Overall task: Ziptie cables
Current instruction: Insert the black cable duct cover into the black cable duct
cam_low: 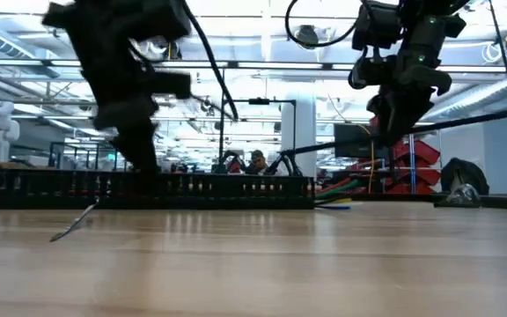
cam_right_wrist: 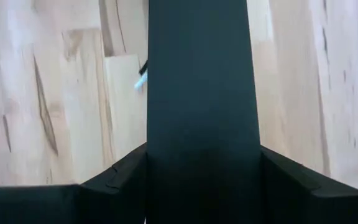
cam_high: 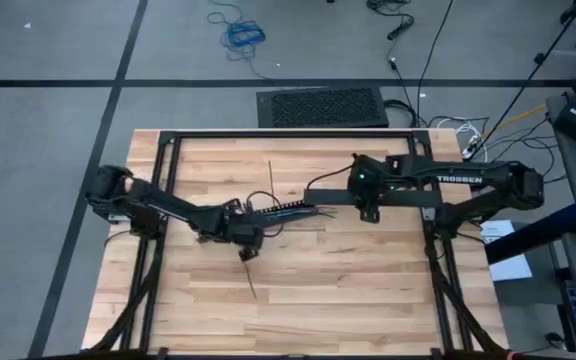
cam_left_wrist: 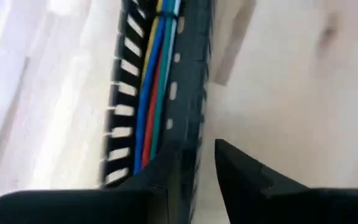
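A long black slotted bar (cam_high: 290, 211) (cam_low: 218, 187) lies flat on the wooden table, mid-table. The multicoloured cables (cam_left_wrist: 154, 74) run inside its channel, and their ends (cam_low: 337, 201) stick out at the bar's right end. My left gripper (cam_high: 240, 232) (cam_left_wrist: 204, 180) is down on the bar's left part, shut on it. My right gripper (cam_high: 368, 210) (cam_low: 393, 132) hangs above the table, to the right of the bar's right end, and holds a long, flat black strip. One thin black zip tie (cam_high: 271, 178) lies far of the bar. Another (cam_high: 252, 280) (cam_low: 73, 224) lies near of it. My left gripper holds the slotted bar by one long side wall (cam_left_wrist: 194, 134). One finger (cam_left_wrist: 166, 171) sits over the channel with the cables and the other (cam_left_wrist: 247, 177) stands outside the wall. The fingers come from above, slanting from the table's left. The bar rests flat on the table.
A black metal frame (cam_high: 268, 135) runs along the table's far edge and down both sides. Bare wood lies near of the bar and toward the right. A black mat (cam_high: 320, 106) sits on the floor beyond the far edge.
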